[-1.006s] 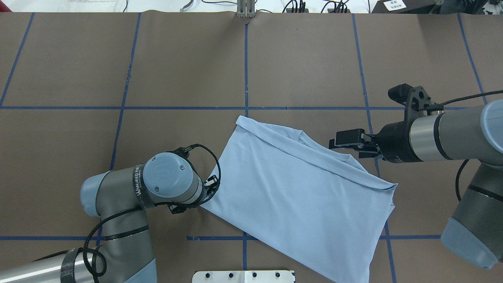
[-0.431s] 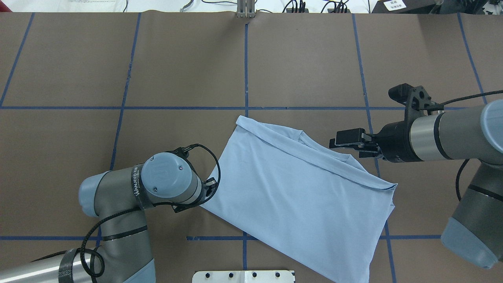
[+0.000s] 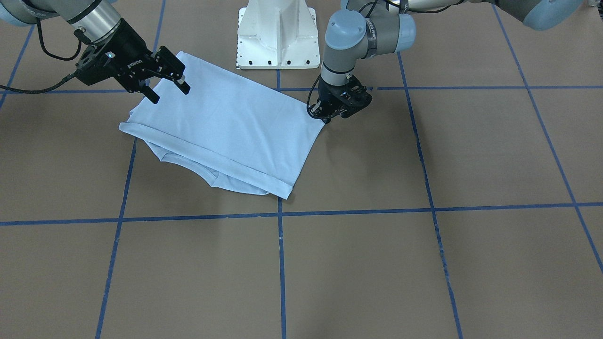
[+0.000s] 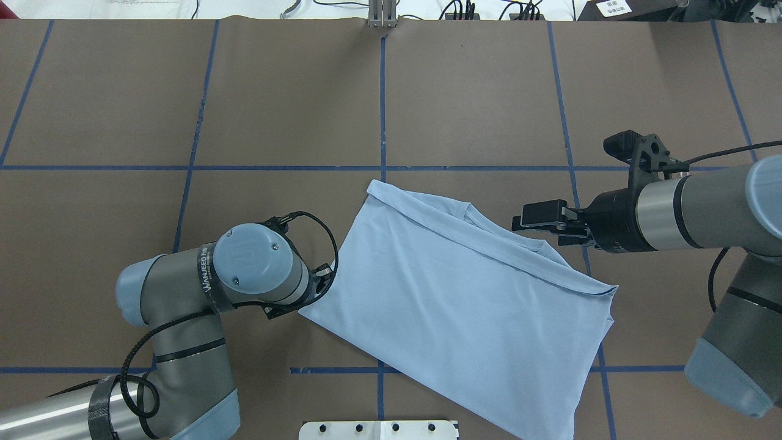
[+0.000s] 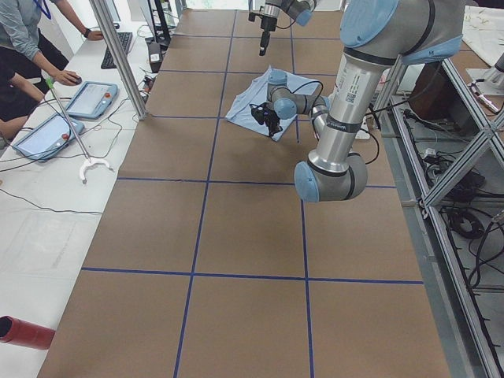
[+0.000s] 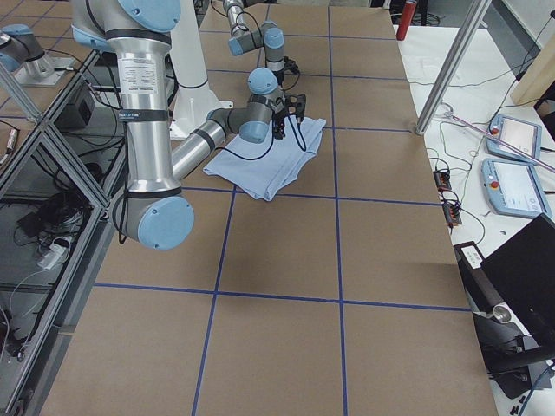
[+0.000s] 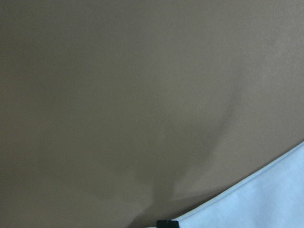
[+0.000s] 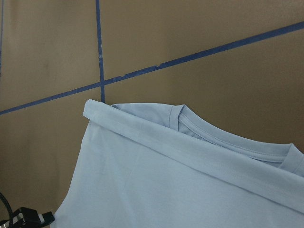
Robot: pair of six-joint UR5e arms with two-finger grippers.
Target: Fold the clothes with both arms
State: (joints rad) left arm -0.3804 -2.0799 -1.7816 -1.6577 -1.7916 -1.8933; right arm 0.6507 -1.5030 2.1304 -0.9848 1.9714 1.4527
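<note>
T-shirt (image 4: 464,305) corner seems pinched between the narrow fingers of our left gripper (image 3: 327,117); our right gripper (image 3: 169,92) hangs wide and empty above the collar end. Folded once, hem over collar, it lies on the table (image 4: 275,91). We judge further folds remain.

The tips of the left pincer (image 3: 326,117) hide under its arm (image 4: 256,275), so its grip is unclear. One corner of the shirt (image 4: 464,305) runs off the overhead view.
</note>
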